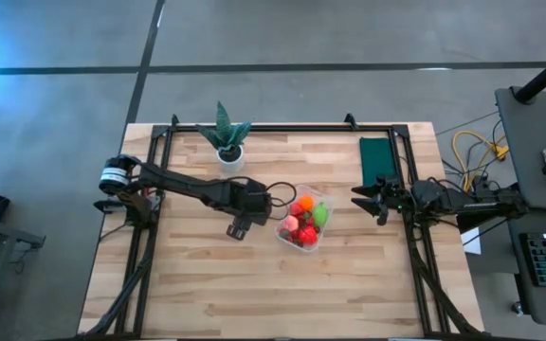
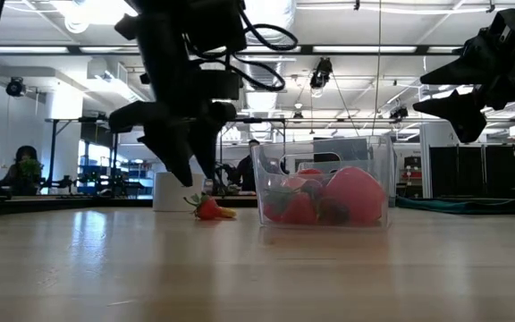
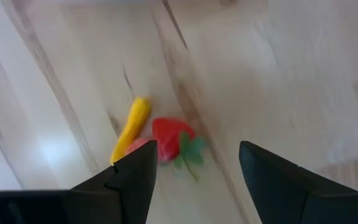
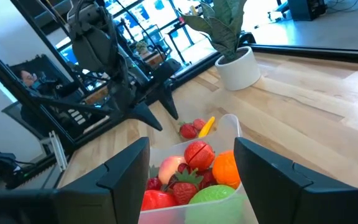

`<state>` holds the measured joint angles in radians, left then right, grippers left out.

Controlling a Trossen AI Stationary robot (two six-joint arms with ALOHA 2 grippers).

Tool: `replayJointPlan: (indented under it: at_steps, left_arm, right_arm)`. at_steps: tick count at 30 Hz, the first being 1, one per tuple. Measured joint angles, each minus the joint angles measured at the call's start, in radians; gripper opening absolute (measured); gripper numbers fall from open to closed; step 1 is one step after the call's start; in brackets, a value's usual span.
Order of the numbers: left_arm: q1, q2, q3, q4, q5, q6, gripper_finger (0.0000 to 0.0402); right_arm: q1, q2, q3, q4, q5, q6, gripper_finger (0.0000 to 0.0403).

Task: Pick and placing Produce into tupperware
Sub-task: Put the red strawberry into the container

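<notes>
The clear tub (image 1: 303, 224) stands at the table's middle and holds several red, orange, pink and green produce pieces (image 4: 188, 174). A red strawberry with green leaves (image 3: 169, 140) and a yellow piece (image 3: 132, 127) lie on the wood just left of the tub (image 2: 325, 192). My left gripper (image 3: 197, 152) is open and points down, hovering above these two pieces (image 2: 208, 208) without touching them. My right gripper (image 1: 363, 199) is open and raised to the right of the tub, facing it (image 4: 191, 146).
A spiky green plant in a white pot (image 1: 226, 142) stands near the far edge. A dark green cloth (image 1: 377, 156) lies at the far right. Bare wood spreads across the near half of the table (image 1: 254, 294). The black frame rails (image 1: 415, 246) border both sides.
</notes>
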<state>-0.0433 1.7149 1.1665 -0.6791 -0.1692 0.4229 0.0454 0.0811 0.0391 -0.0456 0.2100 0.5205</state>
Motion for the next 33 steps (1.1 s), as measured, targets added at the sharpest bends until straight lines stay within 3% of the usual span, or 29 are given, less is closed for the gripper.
replayJointPlan:
  at_steps: [8, 24, 33]
  left_arm:
    - [0.034, 0.010, -0.007, 0.088, 0.003, 0.000, 0.0212]
    - [0.099, 0.058, -0.010, 0.101, 0.117, -0.077, 0.0212]
    - [0.122, 0.078, -0.010, 0.103, 0.130, -0.080, 0.0212]
  right_arm:
    - [0.000, 0.000, 0.000, 0.000, 0.000, 0.000, 0.0226]
    - [0.000, 0.000, 0.000, 0.000, 0.000, 0.000, 0.0226]
    - [0.000, 0.000, 0.000, 0.000, 0.000, 0.000, 0.0226]
